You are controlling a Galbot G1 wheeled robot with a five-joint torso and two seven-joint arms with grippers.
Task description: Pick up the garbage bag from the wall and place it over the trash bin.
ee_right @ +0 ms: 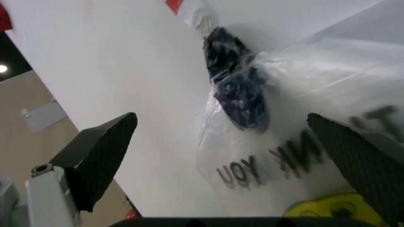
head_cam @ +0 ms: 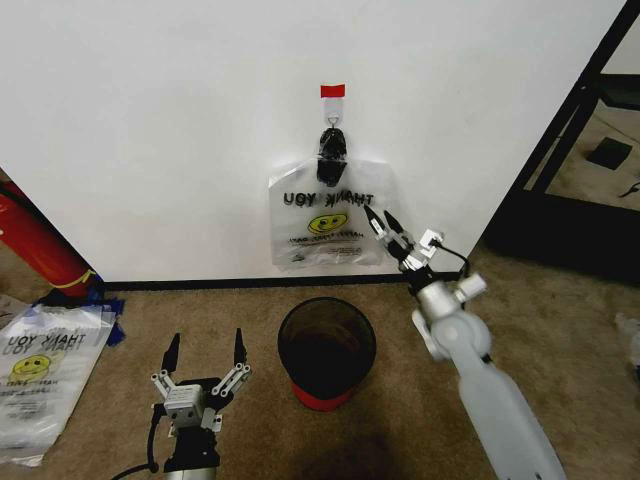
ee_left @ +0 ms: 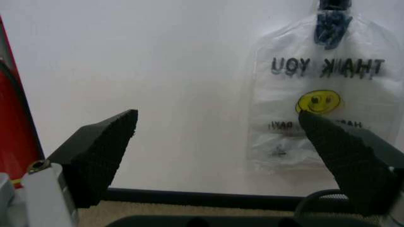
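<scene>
1. One garbage bag [head_cam: 330, 222] hangs flat on the wall [head_cam: 150, 120], with a bunched-up black plastic bag at its top hanging from a hook under a small red tape strip [head_cam: 332, 91]. THANK YOU lettering reads mirrored; yellow smiley below it. Bag's lower edge ends just above the black baseboard [head_cam: 200, 284].
2. Right end effector [head_cam: 384, 224] raised at the bag's right edge, level with the smiley, fingers apart, nothing between them. Whether the tips touch the plastic cannot be told. Right wrist view: the bunched-up black bag lies between the spread fingers [ee_right: 94, 158].
3. Trash bin [head_cam: 327, 352] stands on the carpet directly below the bag, near the wall: round, dark, red base, mouth open and uncovered.
4. Left end effector [head_cam: 205, 353] low on the bin's left, well apart from the bag, pointing toward the wall, fingers apart and holding nothing. Left wrist view: the bag [ee_left: 322, 99] sits behind one of the fingers [ee_left: 344, 151].
5. Spare bags with the same print [head_cam: 40, 375] lie on the floor at far left.
6. Long red cylinder [head_cam: 35, 240] leans at the left wall edge, beside the spare bags.
7. Black shelf frame [head_cam: 570, 130] stands at the right.
</scene>
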